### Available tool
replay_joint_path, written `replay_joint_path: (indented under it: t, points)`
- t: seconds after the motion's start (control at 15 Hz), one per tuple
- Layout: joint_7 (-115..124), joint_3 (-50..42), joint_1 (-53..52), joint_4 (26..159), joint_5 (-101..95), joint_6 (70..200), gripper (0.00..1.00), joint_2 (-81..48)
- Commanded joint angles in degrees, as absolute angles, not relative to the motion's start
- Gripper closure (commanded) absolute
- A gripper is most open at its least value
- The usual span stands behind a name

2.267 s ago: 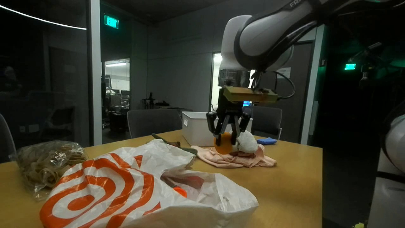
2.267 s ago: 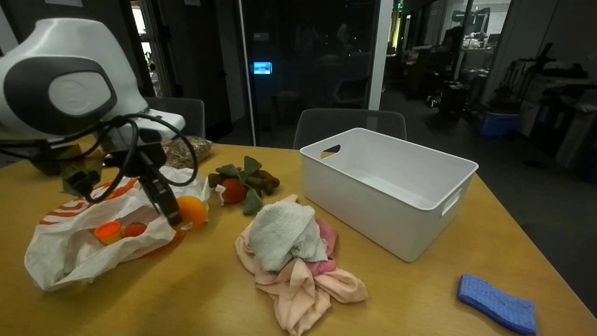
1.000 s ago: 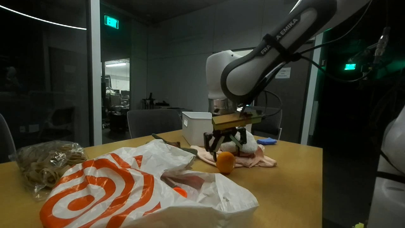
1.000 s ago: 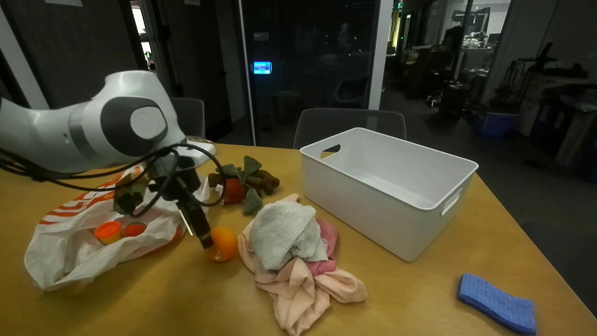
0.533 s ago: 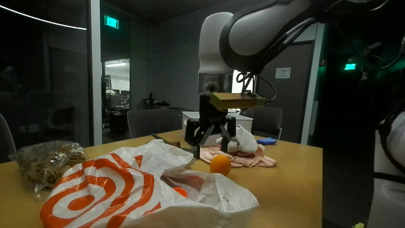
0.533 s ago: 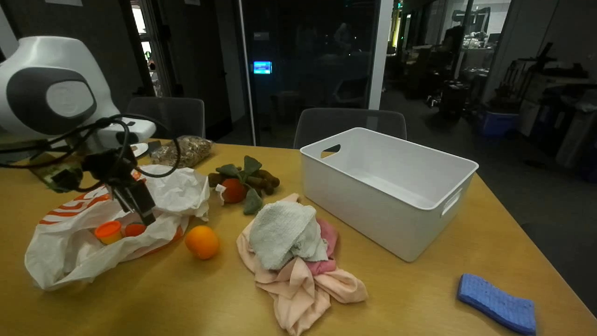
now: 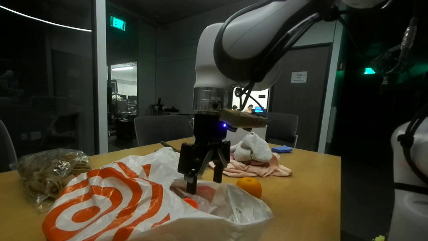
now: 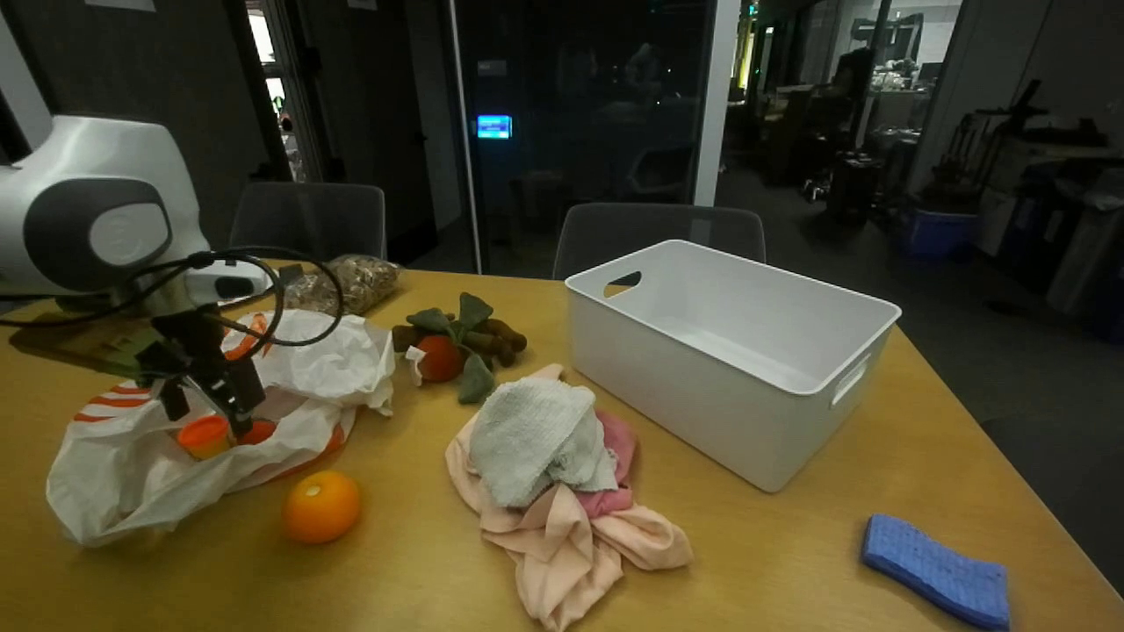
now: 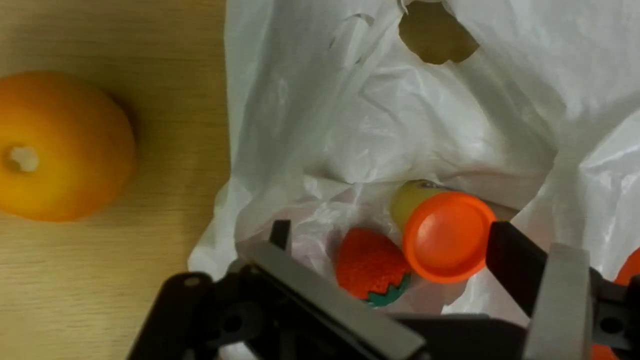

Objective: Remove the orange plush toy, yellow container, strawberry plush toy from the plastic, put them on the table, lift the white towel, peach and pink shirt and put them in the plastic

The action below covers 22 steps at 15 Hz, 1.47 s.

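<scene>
now, in an exterior view, the gripper [image 7: 204, 182] hangs over the mouth of the plastic bag [image 7: 127, 197], a white sack printed with orange rings that fills the lower left of the frame. its jaws stand well apart. in the wrist view the fingers [image 9: 515, 265] show at the bottom, and in the gap framed by their tips, right of center, the strawberry toy [image 9: 370, 262] and the yellow container [image 9: 412, 202] with its orange lid [image 9: 450, 235] lie side by side inside the bag. the tip at the right overlaps the lid's edge there; i cannot tell whether it touches.

the orange toy [image 9: 65, 145] rests outside the bag, at the left edge of the wrist view, with a strip of table [image 9: 165, 240] between the two.

in an exterior view, the white towel [image 8: 536, 439] lies bunched near the middle of the frame, on top of the peach cloth [image 8: 562, 544] and the pink cloth [image 8: 619, 456]. the white bin [image 8: 676, 386] stands just beside the pile, toward the right, and a blue cloth [image 8: 935, 570] lies at the lower right. left of the bin and above the pile sits a plush [image 8: 479, 342] with brown limbs and green leaves.
</scene>
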<state>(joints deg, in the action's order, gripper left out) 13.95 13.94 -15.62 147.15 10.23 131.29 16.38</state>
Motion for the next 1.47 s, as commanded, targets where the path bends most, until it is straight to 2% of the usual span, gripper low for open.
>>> replay_joint_path:
  t: [0.0,0.33,0.4,0.47,1.0,1.13,1.27,1.33,1.4]
  points:
    - [4.2,12.7,-16.6,143.6,14.5,132.5,0.00,9.7]
    - [-3.6,13.5,-16.1,141.1,16.0,132.0,0.00,4.4]
    - [-4.7,13.6,-16.1,140.7,15.7,131.9,0.25,3.9]
    - [-5.7,13.7,-16.1,140.5,15.8,131.7,0.26,3.7]
    - [0.7,15.6,-16.3,141.5,11.4,129.0,0.88,7.5]
    - [3.9,15.6,-16.1,142.0,9.4,127.2,0.95,10.2]
    - [6.5,15.6,-15.9,142.2,8.6,125.8,0.97,12.7]
    - [7.1,15.3,-15.7,142.2,8.6,124.9,0.92,13.7]
    - [7.7,15.0,-15.4,142.1,8.4,124.2,0.92,14.7]
